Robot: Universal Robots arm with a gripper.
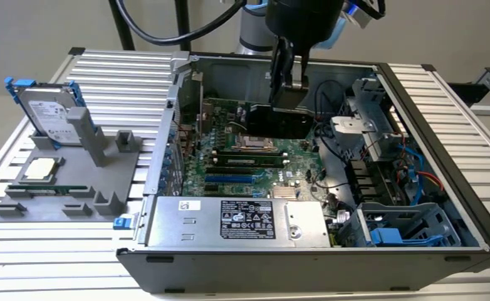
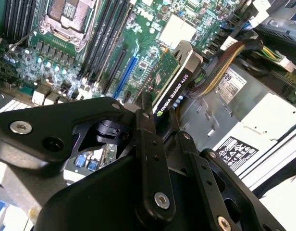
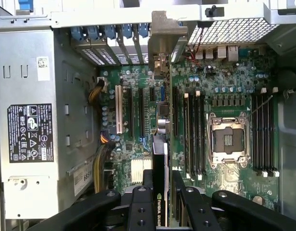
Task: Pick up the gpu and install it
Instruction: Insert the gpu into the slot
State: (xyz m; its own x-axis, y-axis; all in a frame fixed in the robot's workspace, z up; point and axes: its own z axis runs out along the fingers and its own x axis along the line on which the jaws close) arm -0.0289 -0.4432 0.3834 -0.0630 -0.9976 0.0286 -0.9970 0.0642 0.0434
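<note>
The gpu (image 1: 279,120), a flat card with a dark face and a green board, hangs on edge over the motherboard (image 1: 266,164) inside the open computer case (image 1: 312,266). My gripper (image 1: 289,94) is shut on the card's upper edge. In the second wrist view my gripper (image 2: 160,120) has the gpu (image 2: 174,79) clamped between its black fingers (image 2: 149,139). The first wrist view looks straight down the gpu (image 3: 160,159) to its silver bracket (image 3: 163,33), which sits near the slot openings in the case's rear wall, with my gripper (image 3: 160,180) around the card.
A power supply (image 1: 245,219) fills the case's near side, with cables (image 1: 412,169) and a drive cage (image 1: 404,229) at the exterior view's right. The CPU socket (image 3: 227,139) lies open. Left of the case, a grey fixture (image 1: 103,188) holds a hard drive (image 1: 49,113), a chip (image 1: 40,169) and a RAM stick (image 1: 49,188).
</note>
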